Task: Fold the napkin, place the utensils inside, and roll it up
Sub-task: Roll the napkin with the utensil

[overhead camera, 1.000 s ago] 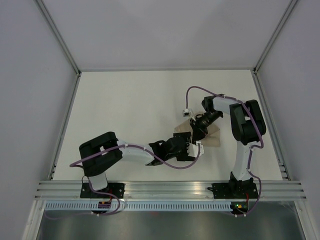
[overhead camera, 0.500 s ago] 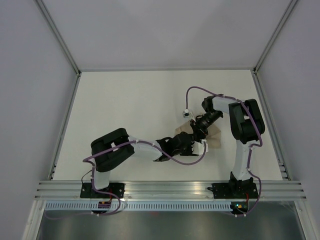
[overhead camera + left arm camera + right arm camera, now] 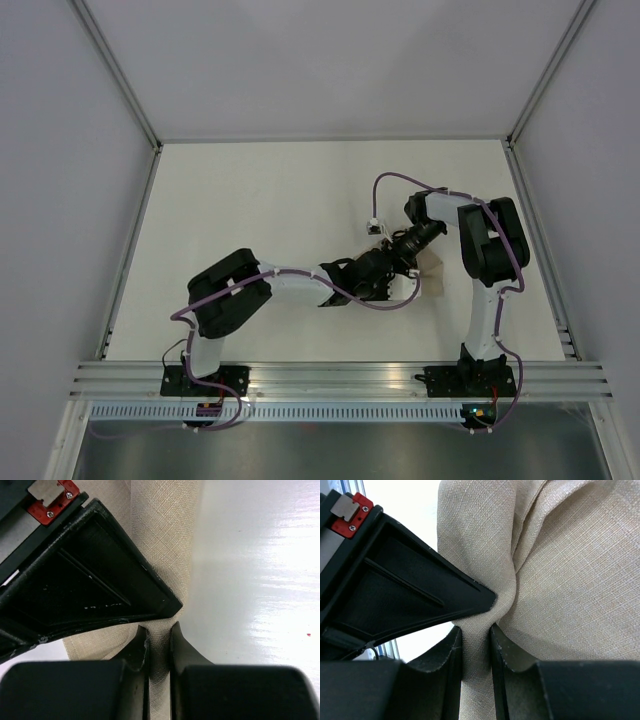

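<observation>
The beige napkin point(image 3: 432, 269) lies right of centre on the table, mostly hidden under both grippers in the top view. My left gripper point(image 3: 159, 631) is shut on a narrow ridge of the napkin point(image 3: 167, 525), cloth filling the gap between its fingers. My right gripper point(image 3: 475, 633) is shut on a fold of the same napkin point(image 3: 570, 580), which bulges up beyond its fingers. The two grippers meet tip to tip: left gripper point(image 3: 383, 273), right gripper point(image 3: 401, 251). Each wrist view shows the other gripper as a black wedge at upper left. The utensils are out of view.
The white table point(image 3: 260, 210) is bounded by grey walls with metal posts at the back and sides. An aluminium rail point(image 3: 330, 378) runs along the near edge by the arm bases. A purple cable point(image 3: 395, 180) loops above the right arm.
My left arm has stretched rightward up to the right gripper and its jaws have closed on the napkin. The right arm and its grip have stayed put.
</observation>
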